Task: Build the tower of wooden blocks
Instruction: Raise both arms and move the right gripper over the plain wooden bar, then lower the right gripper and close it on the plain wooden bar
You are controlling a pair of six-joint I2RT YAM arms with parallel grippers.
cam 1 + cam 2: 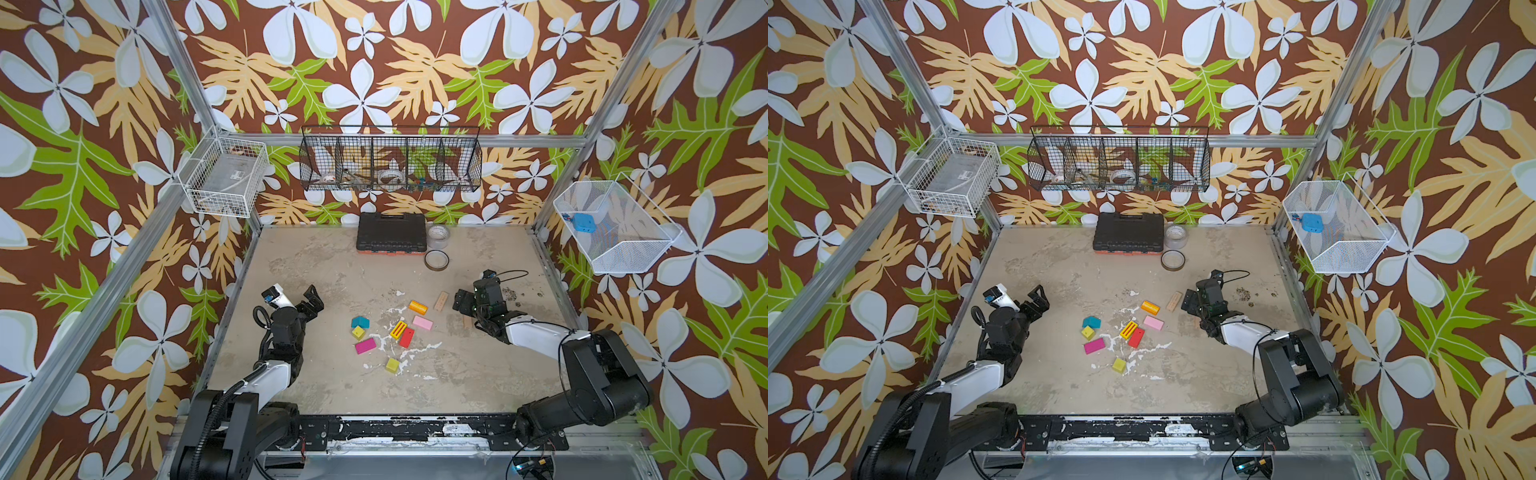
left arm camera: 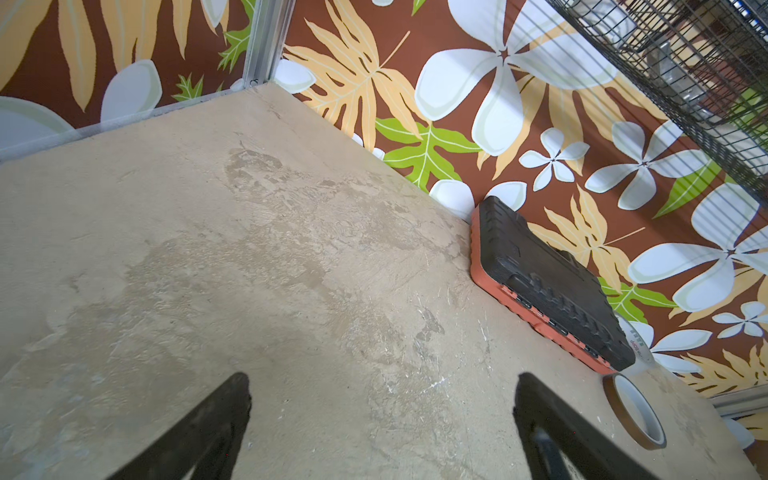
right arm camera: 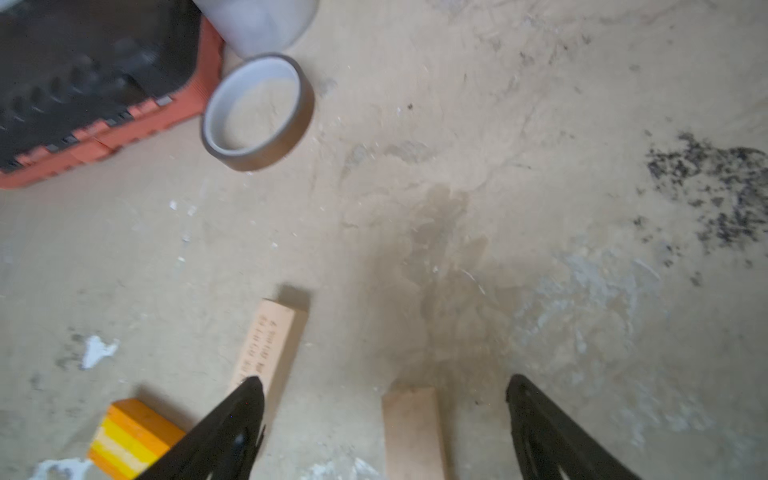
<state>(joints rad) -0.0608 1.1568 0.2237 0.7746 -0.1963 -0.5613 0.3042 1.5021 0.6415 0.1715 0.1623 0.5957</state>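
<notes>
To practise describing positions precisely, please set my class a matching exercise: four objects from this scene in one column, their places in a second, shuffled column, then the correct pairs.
Column one:
1. black tool case
2. red block
3. teal roof-shaped block
4. plain plank

Column two:
A. alongside the yellow block
B. between the open right gripper fingers, in the right wrist view
C. at the back wall
D. beside a yellow-green cube

Pairs: 1-C, 2-A, 3-D, 4-B.

A: Light?
B: Bright, diffuse; lettered plank (image 3: 270, 345) throws a soft shadow toward the tape roll (image 3: 257, 112).
A: Sharpness?
B: Right wrist smeared all around that roll; left wrist and both top views crisp.
</notes>
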